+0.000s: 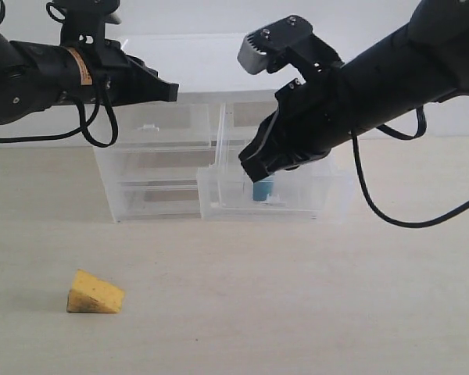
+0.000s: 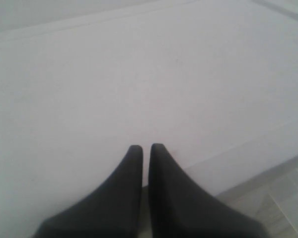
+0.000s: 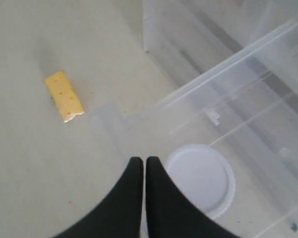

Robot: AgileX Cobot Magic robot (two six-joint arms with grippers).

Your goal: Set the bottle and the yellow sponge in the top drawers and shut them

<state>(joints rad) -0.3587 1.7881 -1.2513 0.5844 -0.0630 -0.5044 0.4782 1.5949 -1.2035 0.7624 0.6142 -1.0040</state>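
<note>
Left arm (image 1: pixel 31 74) stretches level from the left edge, held high. The left gripper (image 1: pixel 170 91) points rightward, its fingers (image 2: pixel 131 168) pressed nearly together (only a thin slit shows in the wrist view). Over on the other side, the right arm (image 1: pixel 391 70) slants down from the upper right. The right gripper (image 1: pixel 254 169) aims down and leftward, held well above the table, fingers (image 3: pixel 131 183) closed tight.

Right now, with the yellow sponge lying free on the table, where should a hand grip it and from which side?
Come straight down from above and pinch the yellow sponge across its thick end, pressing on the two long flat sides. It's a wedge lying flat on the table, tapering to a thin edge that gives little to hold. The left hand is shut, so open it first.
</note>
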